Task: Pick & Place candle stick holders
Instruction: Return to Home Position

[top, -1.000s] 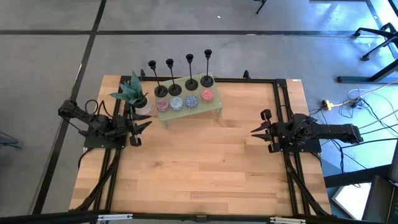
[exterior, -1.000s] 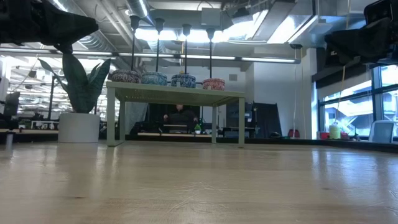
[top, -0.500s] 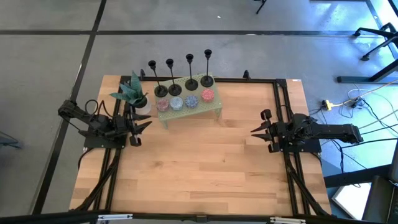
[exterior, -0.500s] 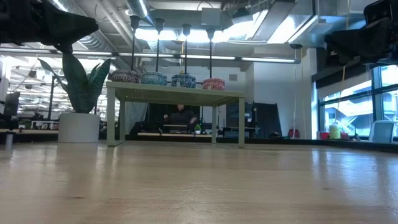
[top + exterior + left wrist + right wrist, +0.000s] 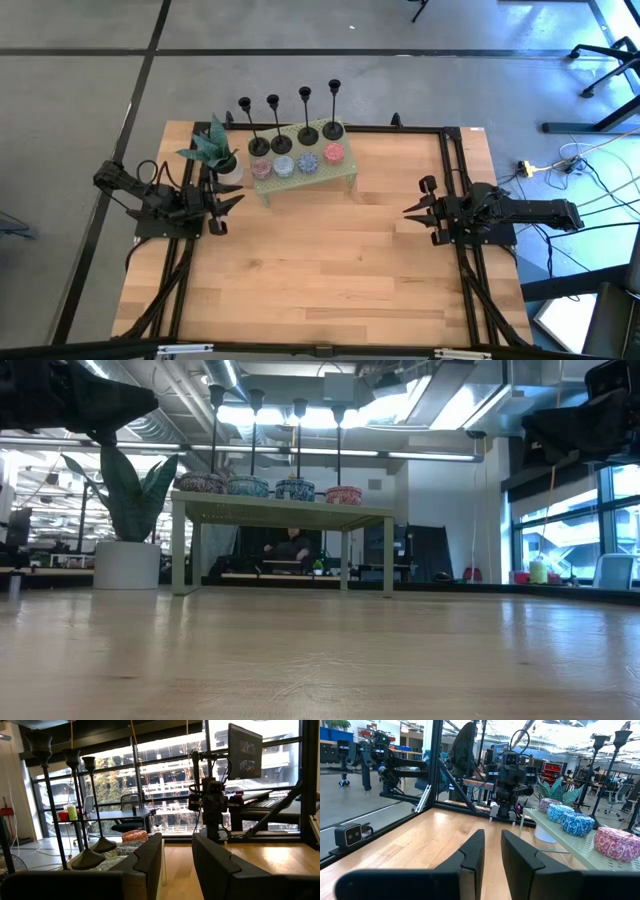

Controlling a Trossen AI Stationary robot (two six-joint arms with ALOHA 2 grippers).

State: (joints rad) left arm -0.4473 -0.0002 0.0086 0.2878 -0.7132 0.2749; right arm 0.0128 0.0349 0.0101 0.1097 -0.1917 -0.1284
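The four candle stick holders (image 5: pixel 308 134) stand upright in a row along the back edge of the shelf (image 5: pixel 340 174), in the upper middle of the high view. Each one is matte black: a round flat base, a thin straight stem and a small cup on top. They differ a little in height. I judge they belong at the back because they are tall and easy to tip, and there nothing has to reach past them.

In front of them sit four squat round candles (image 5: pixel 284 165) with mottled tops in pink, pale blue, deeper blue and red. They are low enough not to hide the stems. The shelf is pale green with a perforated top, and it stands on thin legs above the table (image 5: pixel 330 270), which is made of light, smooth wooden strips. Just left of the shelf is a plant (image 5: pixel 210 145) with stiff pointed leaves in a plain white pot (image 5: pixel 231 172).

My left gripper (image 5: pixel 230 205) is at the left middle of the high view and my right gripper (image 5: pixel 415 212) at the right middle. Both point inward over bare wood, the right one well apart from the shelf, the left one close to its near left corner. Each has its fingers parted with nothing between them. I read this as a parked pose, with the placing done.
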